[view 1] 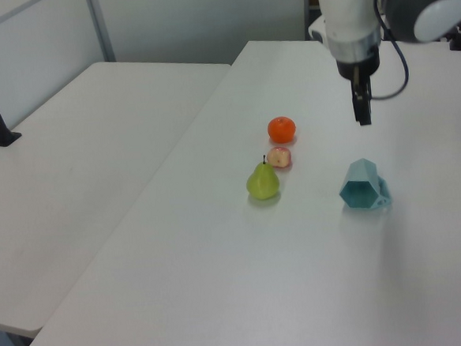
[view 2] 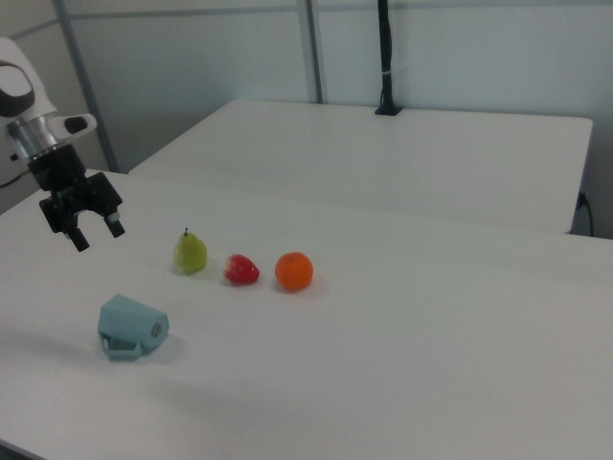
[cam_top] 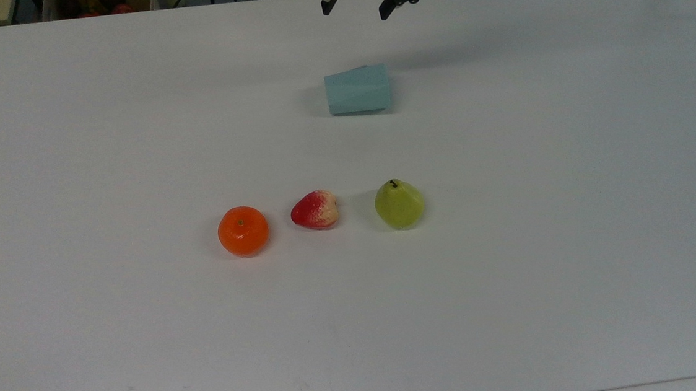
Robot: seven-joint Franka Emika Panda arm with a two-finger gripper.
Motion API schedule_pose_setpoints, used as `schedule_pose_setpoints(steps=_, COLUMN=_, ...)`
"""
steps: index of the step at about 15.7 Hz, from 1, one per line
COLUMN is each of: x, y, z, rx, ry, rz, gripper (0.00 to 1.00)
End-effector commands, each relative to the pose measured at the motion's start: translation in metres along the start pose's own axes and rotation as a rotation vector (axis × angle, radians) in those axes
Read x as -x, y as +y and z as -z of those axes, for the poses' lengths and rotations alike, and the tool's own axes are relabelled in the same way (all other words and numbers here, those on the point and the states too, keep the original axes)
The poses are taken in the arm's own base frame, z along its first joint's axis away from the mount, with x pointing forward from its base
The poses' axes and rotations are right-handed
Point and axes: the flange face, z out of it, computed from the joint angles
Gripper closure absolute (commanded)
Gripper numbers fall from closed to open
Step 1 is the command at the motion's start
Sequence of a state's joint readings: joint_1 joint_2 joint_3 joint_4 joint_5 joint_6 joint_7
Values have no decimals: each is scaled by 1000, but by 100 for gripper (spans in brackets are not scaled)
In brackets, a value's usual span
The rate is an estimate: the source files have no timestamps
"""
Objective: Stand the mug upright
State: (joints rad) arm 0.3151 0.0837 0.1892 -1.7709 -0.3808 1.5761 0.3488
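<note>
Top view, mug (cam_top: 357,89): lying on its side on the white counter (cam_top: 572,202), wide end toward the top view's right, narrow base toward the top view's left.
Top view, gripper (cam_top: 356,9): at the far counter edge, beyond the mug, fingers spread apart, nothing between them.
Top view, fruit row: orange (cam_top: 243,230), strawberry (cam_top: 315,210), pear (cam_top: 399,203) (in that order from the top view's left), well apart from the mug.
Left view, mug (view 1: 363,185): on its side, hexagonal mouth facing the camera, handle against the counter (view 1: 222,284).
Left view, gripper (view 1: 362,112): pointing down, above the counter, apart from the mug.
Right view, mug (view 2: 132,327): on its side, near the counter's front edge.
Right view, gripper (view 2: 96,233): raised above the counter (view 2: 431,364), two fingers separated, holding nothing.
</note>
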Motion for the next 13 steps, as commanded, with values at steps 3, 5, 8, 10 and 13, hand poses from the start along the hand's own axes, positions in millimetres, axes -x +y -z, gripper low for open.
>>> schedule_pose_setpoints(steps=3, x=-4, y=-91, z=-43, rx=249, ry=-30, rz=-30, gripper=0)
schedule_pose_setpoints(steps=5, x=-6, y=-114, z=-60, rx=306, ry=-26, rz=-41, gripper=0)
schedule_pose_setpoints(steps=8, x=-15, y=-143, z=-97, rx=399, ry=-20, rz=-67, gripper=0)
schedule_pose_setpoints(steps=10, x=-22, y=-150, z=-119, rx=447, ry=-18, rz=-77, gripper=4)
schedule_pose_setpoints(steps=13, x=-29, y=-141, z=-138, rx=480, ry=-38, rz=-85, gripper=21)
